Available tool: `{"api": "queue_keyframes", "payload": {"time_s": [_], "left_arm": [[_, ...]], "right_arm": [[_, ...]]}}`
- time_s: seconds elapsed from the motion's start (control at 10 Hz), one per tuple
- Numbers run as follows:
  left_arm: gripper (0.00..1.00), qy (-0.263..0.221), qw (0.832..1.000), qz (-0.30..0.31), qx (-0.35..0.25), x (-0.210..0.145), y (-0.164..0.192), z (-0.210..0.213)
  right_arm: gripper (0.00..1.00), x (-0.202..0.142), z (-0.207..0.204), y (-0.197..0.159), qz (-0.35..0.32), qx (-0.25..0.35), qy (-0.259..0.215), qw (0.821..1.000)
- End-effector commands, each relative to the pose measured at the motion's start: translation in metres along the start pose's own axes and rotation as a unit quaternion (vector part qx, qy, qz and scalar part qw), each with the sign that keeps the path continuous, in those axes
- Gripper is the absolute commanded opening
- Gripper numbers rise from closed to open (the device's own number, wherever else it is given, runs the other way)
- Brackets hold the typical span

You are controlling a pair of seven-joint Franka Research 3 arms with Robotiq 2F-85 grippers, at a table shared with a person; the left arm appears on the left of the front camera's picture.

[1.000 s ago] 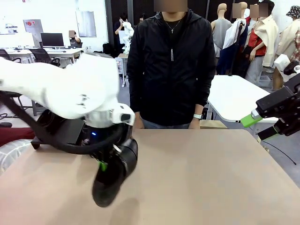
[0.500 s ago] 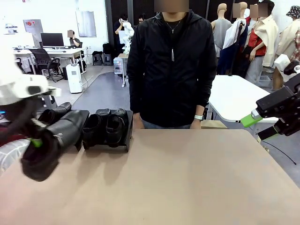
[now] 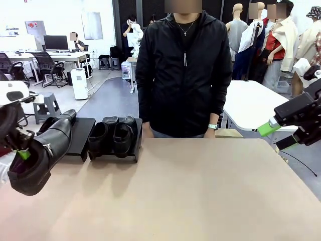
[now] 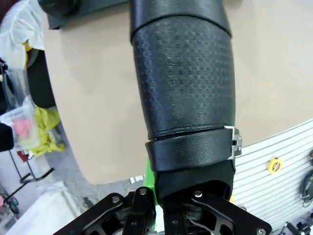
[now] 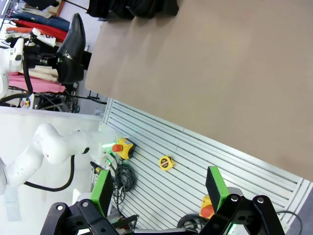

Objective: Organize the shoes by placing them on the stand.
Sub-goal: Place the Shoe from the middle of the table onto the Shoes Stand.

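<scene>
My left gripper (image 3: 22,151) hangs at the table's far left, shut on the heel end of a long, higher-cut black shoe (image 3: 41,153) held off the table with its toe towards the stand. In the left wrist view that shoe (image 4: 185,93) shows embossed leather, a strap and a buckle, clamped between my fingers (image 4: 149,178). The black stand (image 3: 80,134) at the far left carries two loafers (image 3: 113,135) side by side and another black shoe (image 3: 56,122) at its left end. My right gripper (image 3: 275,134) waits open beyond the table's right edge, its pads (image 5: 102,188) wide apart around nothing.
A person in a black jacket (image 3: 183,70) stands at the far side, hands down behind the table edge. The brown table top (image 3: 200,191) stretches bare from the stand to the right. In the right wrist view a slatted panel (image 5: 195,147) below the table edge holds a tape measure (image 5: 165,163).
My left arm swung from the table's middle-left out to the far left, carrying the shoe, uncovering the stand. The shoe's toe now points up towards the stand. The right arm stayed still.
</scene>
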State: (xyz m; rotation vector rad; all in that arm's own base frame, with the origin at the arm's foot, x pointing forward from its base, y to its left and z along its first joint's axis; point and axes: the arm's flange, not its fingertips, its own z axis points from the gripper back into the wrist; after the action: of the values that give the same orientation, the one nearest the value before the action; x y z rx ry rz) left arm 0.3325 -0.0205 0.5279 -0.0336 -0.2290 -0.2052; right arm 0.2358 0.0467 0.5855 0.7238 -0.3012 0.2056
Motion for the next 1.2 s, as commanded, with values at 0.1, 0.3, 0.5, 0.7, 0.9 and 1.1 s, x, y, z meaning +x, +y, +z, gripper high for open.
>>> {"api": "queue_keyframes", "payload": {"time_s": [0.1,0.3,0.5,0.7,0.9,1.1], "left_arm": [[0.00,0.000,1.000,0.000,0.000,0.000,0.000,0.000],[0.00,0.056,0.995,0.077,-0.031,0.075,0.042,0.005],[0.00,0.003,0.998,0.065,-0.017,0.131,0.061,0.001],[0.00,-0.015,0.998,0.062,-0.017,0.171,0.078,-0.013],[0.00,-0.033,0.998,0.034,0.041,0.211,0.097,-0.040],[0.00,-0.038,0.998,0.022,0.053,0.233,0.102,-0.069]], "right_arm": [[1.00,0.002,0.001,0.002,0.012,0.016,-0.001,1.000],[1.00,0.002,0.001,0.002,0.012,0.016,-0.001,1.000],[1.00,0.002,0.001,0.002,0.012,0.016,-0.001,1.000],[1.00,0.002,0.001,0.002,0.012,0.016,-0.001,1.000],[1.00,0.002,0.001,0.002,0.012,0.016,-0.001,1.000],[1.00,0.002,0.001,0.002,0.012,0.016,-0.001,1.000]]}}
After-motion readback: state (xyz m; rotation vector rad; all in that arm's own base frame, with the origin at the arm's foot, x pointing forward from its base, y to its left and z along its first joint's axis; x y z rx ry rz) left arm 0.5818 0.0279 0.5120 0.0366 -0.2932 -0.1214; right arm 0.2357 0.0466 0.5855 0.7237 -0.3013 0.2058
